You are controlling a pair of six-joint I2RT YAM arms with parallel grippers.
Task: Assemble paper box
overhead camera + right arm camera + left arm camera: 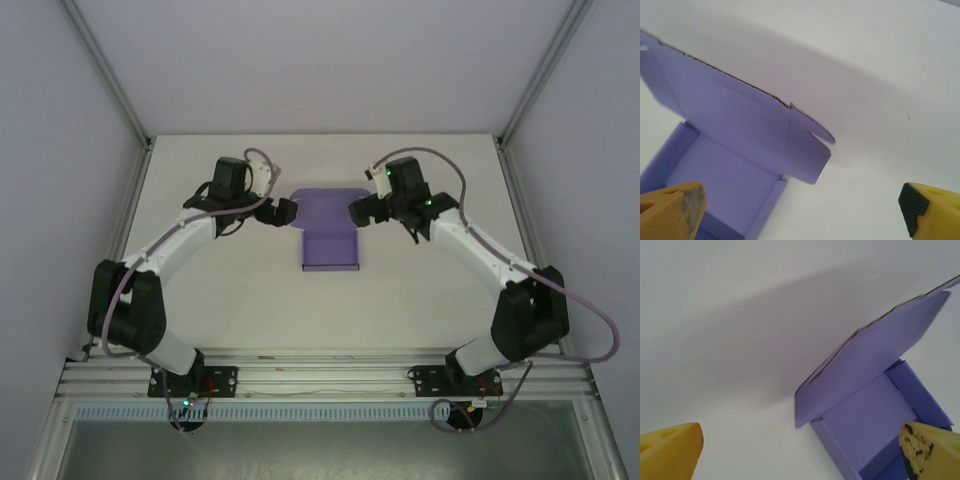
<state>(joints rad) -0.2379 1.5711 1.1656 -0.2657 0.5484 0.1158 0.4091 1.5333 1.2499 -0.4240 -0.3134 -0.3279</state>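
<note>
The purple paper box [330,235] lies mid-table as a shallow folded tray with its lid flap standing up at the far end. In the left wrist view the box [875,415] sits to the right, its lid tilted back away from the tray. In the right wrist view the box [730,165] lies at the left, with a slit side flap hanging off the lid's corner. My left gripper [283,212] hovers just left of the lid, jaws open and empty. My right gripper [362,211] hovers just right of the lid, also open and empty.
The white table [240,300] is walled by a frame with metal posts at the back corners [140,130]. Purple cables loop over both arms. An aluminium rail [320,375] holds the arm bases at the near edge.
</note>
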